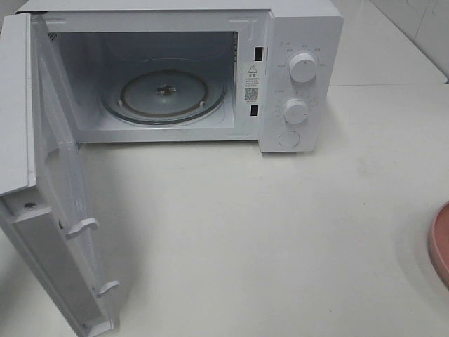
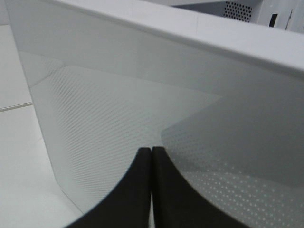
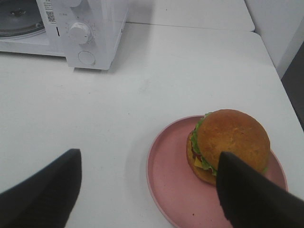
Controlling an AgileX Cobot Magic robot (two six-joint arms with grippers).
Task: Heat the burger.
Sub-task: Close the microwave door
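Microwave door [image 1: 49,182] hangs open at nine o'clock, left gripper [image 2: 151,190] pressed together beside it; right gripper [image 3: 147,190] spread short of the burger [image 3: 230,145] (idle).

The burger [image 3: 231,142] sits on the plate [image 3: 166,166], right of the microwave [image 1: 295,77].

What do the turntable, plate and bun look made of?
Turntable: clear glass by the look, see-through with a glinting rim.
Plate: matte pink, smooth with a raised rim; plastic or glazed ceramic, the look leaves it open.
Burger bun: glossy golden-brown with an even sheen; real bread or a plastic model, cannot tell.
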